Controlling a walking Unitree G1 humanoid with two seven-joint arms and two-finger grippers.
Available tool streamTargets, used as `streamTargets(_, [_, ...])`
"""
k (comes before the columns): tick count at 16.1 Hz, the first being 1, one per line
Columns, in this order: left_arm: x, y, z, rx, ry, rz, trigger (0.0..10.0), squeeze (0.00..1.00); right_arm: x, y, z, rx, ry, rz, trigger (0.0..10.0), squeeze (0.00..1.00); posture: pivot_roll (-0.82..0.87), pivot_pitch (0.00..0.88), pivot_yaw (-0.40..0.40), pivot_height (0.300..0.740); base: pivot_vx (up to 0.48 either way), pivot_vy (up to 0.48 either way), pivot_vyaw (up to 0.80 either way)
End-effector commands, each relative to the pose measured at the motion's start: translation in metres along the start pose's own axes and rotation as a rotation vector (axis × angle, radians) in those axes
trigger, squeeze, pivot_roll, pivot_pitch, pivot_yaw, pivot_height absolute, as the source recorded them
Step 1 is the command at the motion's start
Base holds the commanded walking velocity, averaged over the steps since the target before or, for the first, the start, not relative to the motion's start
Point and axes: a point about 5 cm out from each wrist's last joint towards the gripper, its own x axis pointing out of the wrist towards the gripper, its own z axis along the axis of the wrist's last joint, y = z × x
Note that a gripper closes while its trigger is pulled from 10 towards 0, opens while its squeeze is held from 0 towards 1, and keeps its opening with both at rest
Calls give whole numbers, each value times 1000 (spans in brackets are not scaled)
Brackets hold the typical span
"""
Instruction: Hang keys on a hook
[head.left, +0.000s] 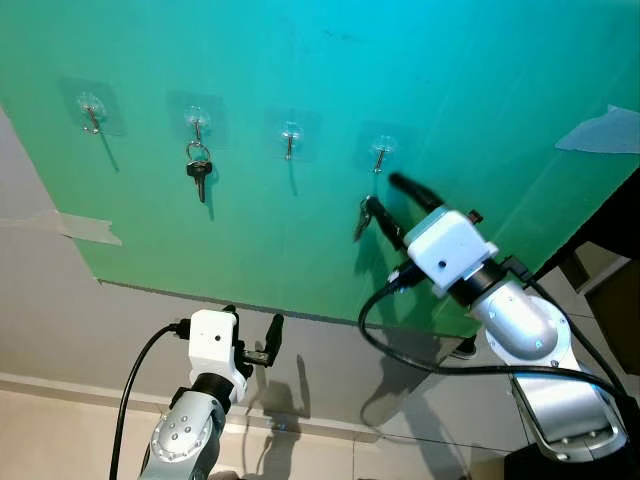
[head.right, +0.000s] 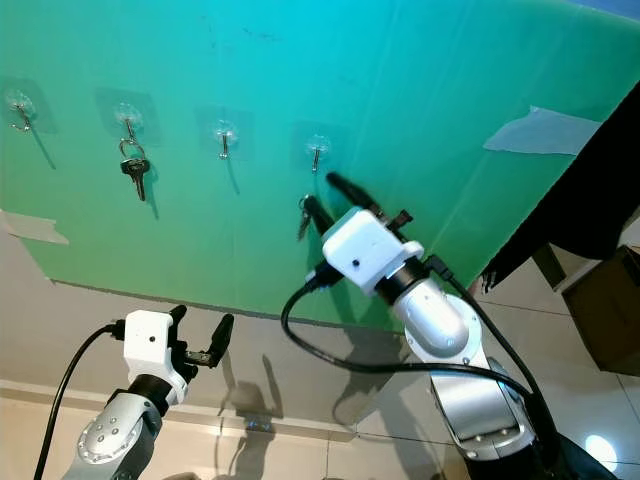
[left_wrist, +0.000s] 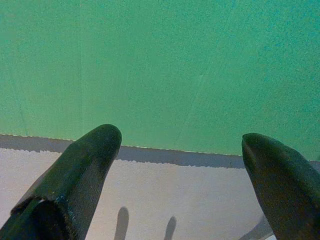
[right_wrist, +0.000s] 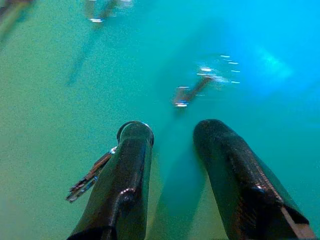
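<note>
Keys raised toward wall hook
Right gripper (head.left: 385, 203), fingers apart, carries keys (right_wrist: 90, 180) by the ring; light, dangling, slippery metal below hook (head.left: 380, 152).

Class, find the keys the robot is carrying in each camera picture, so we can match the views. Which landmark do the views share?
Left eye view: keys just below the rightmost hook.
Right eye view: keys centre-left, under that hook.
Left wrist view: not in it.
Right wrist view: ring over one finger, keys dangling.
Shared landmark: green board.
</note>
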Motion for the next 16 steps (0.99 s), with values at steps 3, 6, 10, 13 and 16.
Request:
streamTargets(3, [2, -3, 2, -6, -5, -13, 10000, 0, 3, -18, 1, 10, 4, -98, 10000, 0, 2, 0, -129, 722, 0, 0, 0])
streamTargets(6, [2, -2, 2, -6, -6, -14, 10000, 0, 3, -22, 5, 5, -12, -127, 10000, 0, 1, 0, -128, 722, 0, 0, 0])
streamTargets(10, [1, -2, 1, -7, -4, -15, 10000, 0, 2, -26, 1, 58, 18, -174, 10000, 0, 0, 0, -126, 722, 0, 0, 0])
streamTargets(13, [0, -2, 1, -4, -2, -17, 10000, 0, 0, -26, -6, 149, 67, -212, 0, 0, 0, 0, -123, 722, 0, 0, 0])
streamTargets(16, [0, -2, 1, -2, -1, -19, 10000, 0, 0, -27, -8, 154, 75, -221, 0, 0, -1, 0, -118, 722, 0, 0, 0])
